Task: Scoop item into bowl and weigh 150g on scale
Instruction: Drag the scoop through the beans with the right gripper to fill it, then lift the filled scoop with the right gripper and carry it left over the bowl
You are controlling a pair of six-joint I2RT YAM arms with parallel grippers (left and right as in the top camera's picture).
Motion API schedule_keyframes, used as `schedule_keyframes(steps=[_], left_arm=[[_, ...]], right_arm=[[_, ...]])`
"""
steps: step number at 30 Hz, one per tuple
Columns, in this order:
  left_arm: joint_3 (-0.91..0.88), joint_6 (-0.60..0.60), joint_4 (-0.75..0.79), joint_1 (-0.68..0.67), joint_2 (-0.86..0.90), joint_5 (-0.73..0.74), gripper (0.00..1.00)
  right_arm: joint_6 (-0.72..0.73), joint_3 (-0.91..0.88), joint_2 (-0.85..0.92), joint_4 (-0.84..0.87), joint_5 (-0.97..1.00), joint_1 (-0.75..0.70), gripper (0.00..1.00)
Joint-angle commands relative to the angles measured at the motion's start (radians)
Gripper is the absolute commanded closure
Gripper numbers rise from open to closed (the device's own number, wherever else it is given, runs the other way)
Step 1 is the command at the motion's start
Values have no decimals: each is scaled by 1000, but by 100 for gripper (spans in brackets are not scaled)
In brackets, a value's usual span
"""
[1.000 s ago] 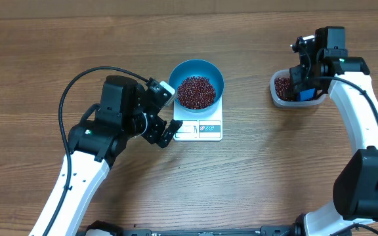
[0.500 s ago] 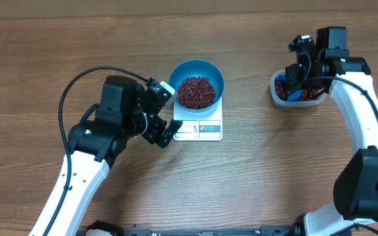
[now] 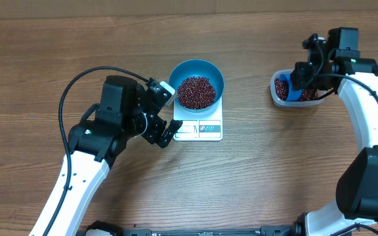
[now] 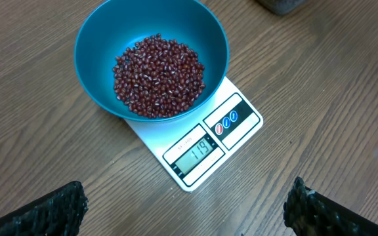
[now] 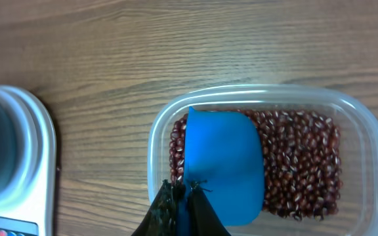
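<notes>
The teal bowl [image 3: 176, 73] stands on the white scale [image 3: 207, 130] and holds a heap of red-brown beans [image 3: 195, 92]. From the left wrist the bowl [image 4: 97, 39], its beans [image 4: 157, 75] and the scale [image 4: 241, 118] lie ahead; the display reads 119. My left gripper [image 3: 167, 113] is open just left of the scale, with only bare wood between its fingers [image 4: 186, 210]. My right gripper [image 5: 184, 193] is shut on the handle of a blue scoop [image 5: 225, 164]. The scoop lies face down in the clear tub [image 5: 359, 118] on more beans [image 5: 300, 164].
The tub [image 3: 276, 98] sits at the right of the wooden table, well apart from the scale. The scale's rounded corner [image 5: 41, 151] shows at the left of the right wrist view. A black cable [image 3: 77, 82] loops off the left arm.
My right arm has shifted a little to the right above the tub. The left arm, bowl and scale have not moved.
</notes>
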Motion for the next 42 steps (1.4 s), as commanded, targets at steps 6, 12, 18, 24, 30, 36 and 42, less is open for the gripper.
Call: schedule_keyframes(steps=[6,12,18,24,30,36,42], left_arm=[[-10,15,3,4,6,18,0],[-10,15,3,4,6,18,1],[-10,15,3,4,6,18,0],[-10,15,3,4,6,18,0],[-10,15,3,4,6,18,0],[-10,15,3,4,6,18,0],[-10,15,3,4,6,18,0]], right_arm=[[187,-8,-31,-7,-115,-114,96],[187,-8,-31,-3,-252,-209,96],[184,-8,-31,-9,-297,-260,96],[180,-8,-31,-2,-298,-265,96],[180,-8,-33,-2,-373,-266,96],[181,-8,-33,-3,-389,-266,96],[180,-8,-39,-17,-389,-267,96]])
